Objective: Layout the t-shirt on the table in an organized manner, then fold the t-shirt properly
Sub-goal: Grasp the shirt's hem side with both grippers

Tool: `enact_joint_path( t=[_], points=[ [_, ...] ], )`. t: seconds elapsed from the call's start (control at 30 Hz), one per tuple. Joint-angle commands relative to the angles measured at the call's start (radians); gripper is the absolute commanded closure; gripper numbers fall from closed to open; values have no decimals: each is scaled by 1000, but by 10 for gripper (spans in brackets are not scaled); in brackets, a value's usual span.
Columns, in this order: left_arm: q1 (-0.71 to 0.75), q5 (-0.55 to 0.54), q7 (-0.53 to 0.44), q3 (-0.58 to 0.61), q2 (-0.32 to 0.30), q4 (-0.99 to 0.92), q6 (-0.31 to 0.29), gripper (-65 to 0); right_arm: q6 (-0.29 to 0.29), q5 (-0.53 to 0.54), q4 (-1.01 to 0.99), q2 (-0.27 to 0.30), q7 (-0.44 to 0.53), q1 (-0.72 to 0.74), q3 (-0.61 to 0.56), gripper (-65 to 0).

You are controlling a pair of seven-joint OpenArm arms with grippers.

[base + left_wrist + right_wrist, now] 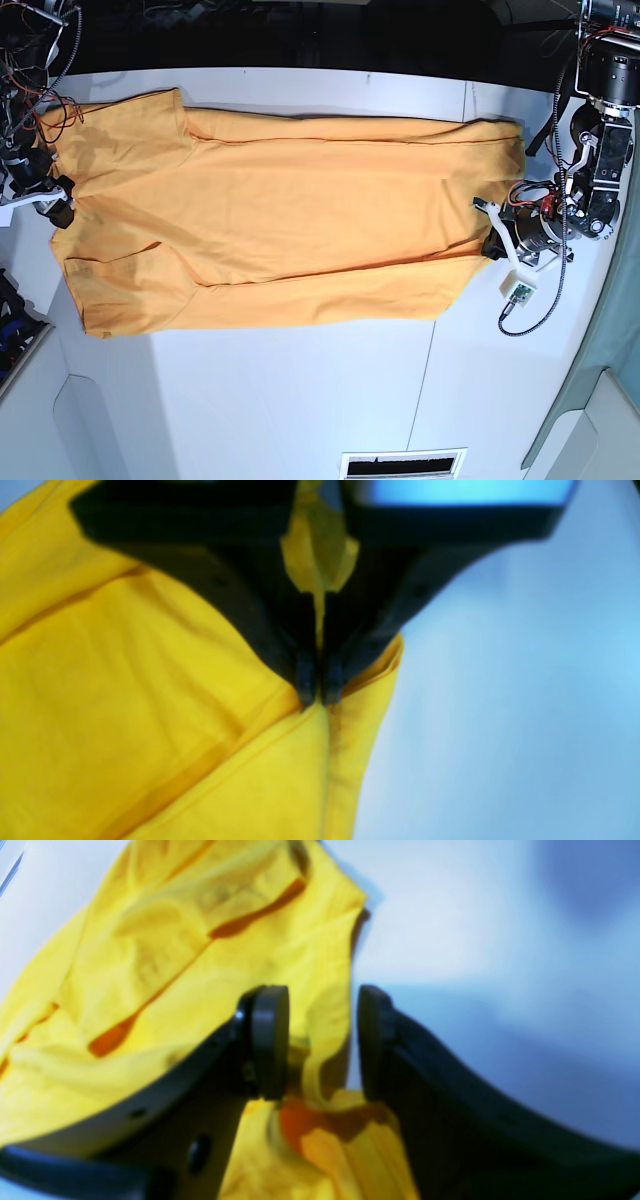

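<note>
Base view shows my table (300,400) as a broad white top with wide bare room along its near side, below the shirt, and only a thin strip free on the far side, where the surface ends against a dark background. A thin dark seam crosses the top near my left arm. The t-shirt (290,235) lies spread flat across the middle, stretched lengthwise between my two arms, orange-yellow, with a sleeve jutting toward the far edge and another toward the near edge at the end by my right arm. Its hem end sits by my left arm. A long fold runs along the body, so the near part lies doubled over.

My left gripper (492,232) sits at the hem edge, and in the left wrist view its jaws are pressed together on a pinch of the yellow cloth (320,555), a tuft of which bunches up between the black fingers (305,677) while the rest of the shirt falls away to one side and bare white table fills the other.

My right gripper (62,205) is at the opposite end, at the shirt's edge between the sleeves. In the right wrist view its round pads (270,1040) stand apart, with a rumpled ridge of cloth rising in the gap; whether the pads actually touch it I cannot tell.

A small white vent (402,464) sits in the table's near edge.
</note>
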Motion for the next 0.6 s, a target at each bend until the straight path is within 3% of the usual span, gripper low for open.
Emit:
enact_joint_path(
  t=[0.0, 0.13, 0.33, 0.47, 0.57],
  points=[
    [-19, -7, -18, -6, -16, 21, 0, 0, 8, 28, 39, 17, 23, 24, 3, -231],
    [-19, -7, -18, -6, -17, 21, 0, 0, 0, 14, 64, 17, 24, 62, 3, -231],
    [-19, -7, -18, -6, -16, 21, 0, 0, -47, -97, 48, 17, 24, 152, 3, -231],
    [-19, -7, -14, -6, -17, 21, 0, 0, -97, -197, -97, 22, 84, 243, 2, -232],
    [-19, -8, -6, -6, -17, 21, 0, 0, -68, -246, -255, 22, 145, 324, -9, -232]
  ],
)
